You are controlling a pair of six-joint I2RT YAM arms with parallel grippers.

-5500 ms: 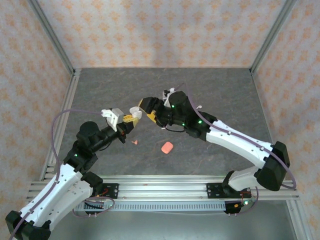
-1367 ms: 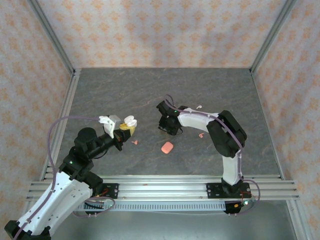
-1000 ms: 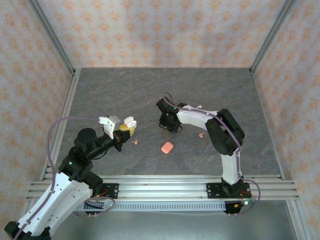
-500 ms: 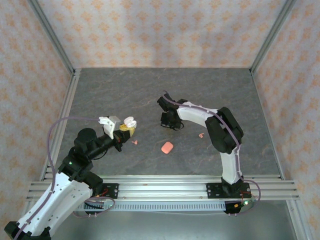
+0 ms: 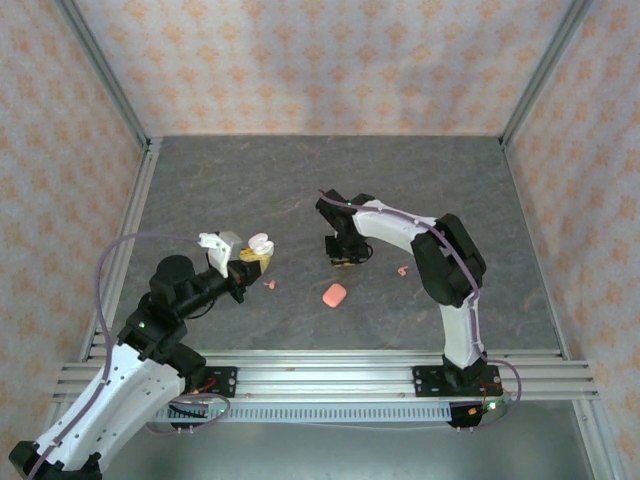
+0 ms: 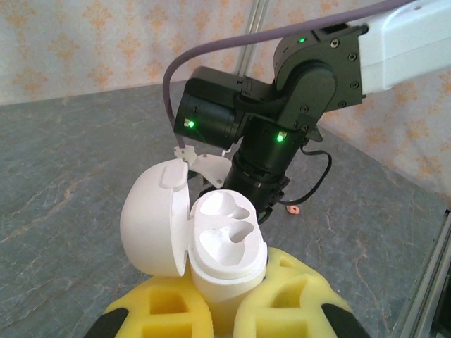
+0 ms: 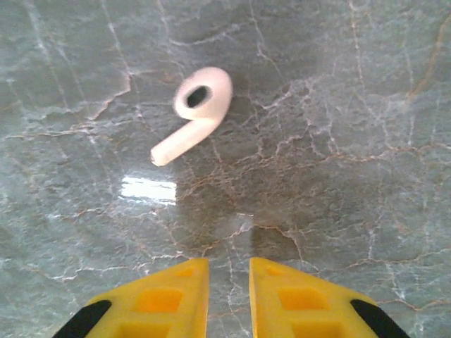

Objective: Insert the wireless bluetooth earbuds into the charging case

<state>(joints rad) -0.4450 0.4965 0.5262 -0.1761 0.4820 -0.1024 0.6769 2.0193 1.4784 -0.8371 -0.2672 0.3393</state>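
Observation:
My left gripper [image 6: 225, 310] is shut on the white charging case [image 6: 227, 243], holding it upright above the table; its lid hangs open to the left and both sockets are empty. From above, the case [image 5: 260, 244] sits at the left gripper's [image 5: 252, 260] tip, left of centre. My right gripper [image 5: 343, 257] points straight down at mid-table. In the right wrist view its yellow fingers [image 7: 165, 299] stand a narrow gap apart with nothing between them, and a whitish earbud [image 7: 199, 105] lies flat on the table just beyond the tips of the right gripper [image 7: 229, 271].
A coral-pink case [image 5: 334, 295] lies shut near the centre front. One coral-pink earbud [image 5: 269, 285] lies below the held case, another [image 5: 402, 270] right of the right gripper, also seen as a coral-pink earbud [image 6: 289, 208] past the case. Metal frame posts edge the grey table [image 5: 230, 190].
The right gripper, earlier up at the held case, now points down at the table and has drifted slightly right and nearer over the last second. The left arm and case have stayed still.

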